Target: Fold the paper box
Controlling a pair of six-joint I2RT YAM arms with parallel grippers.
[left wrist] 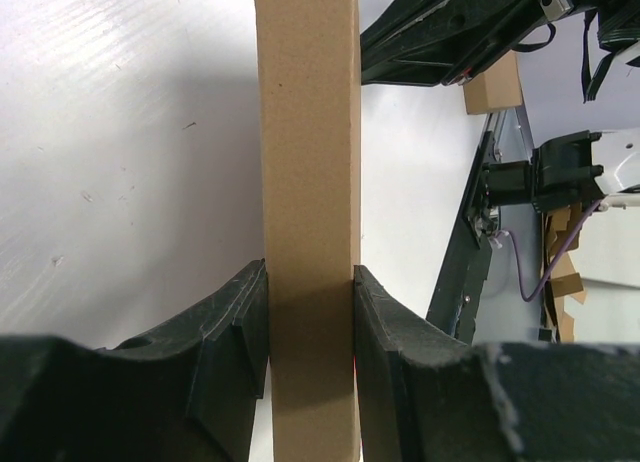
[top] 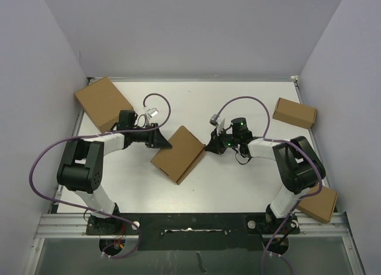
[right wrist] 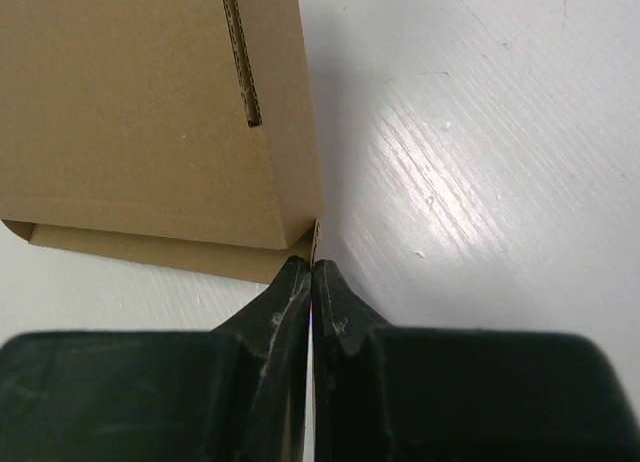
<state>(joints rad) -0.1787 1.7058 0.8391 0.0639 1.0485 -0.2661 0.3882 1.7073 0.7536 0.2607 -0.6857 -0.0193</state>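
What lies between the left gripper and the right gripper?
The paper box, as the top view shows. The left gripper is shut on one edge of it; the right gripper, shut, is at its opposite corner.

One camera overhead; both wrist cameras hug the paper box (top: 178, 154).

I count one paper box (top: 178, 154) and three closed brown cardboard boxes: far-left box (top: 103, 102), far-right box (top: 294, 112), near-right box (top: 319, 205). Two arms, left arm (top: 89, 162) and right arm (top: 292, 162), one gripper each: left gripper (top: 161, 138), right gripper (top: 208, 149). Two purple cables, left cable (top: 36, 165) and right cable (top: 247, 99), and one white table (top: 238, 186).
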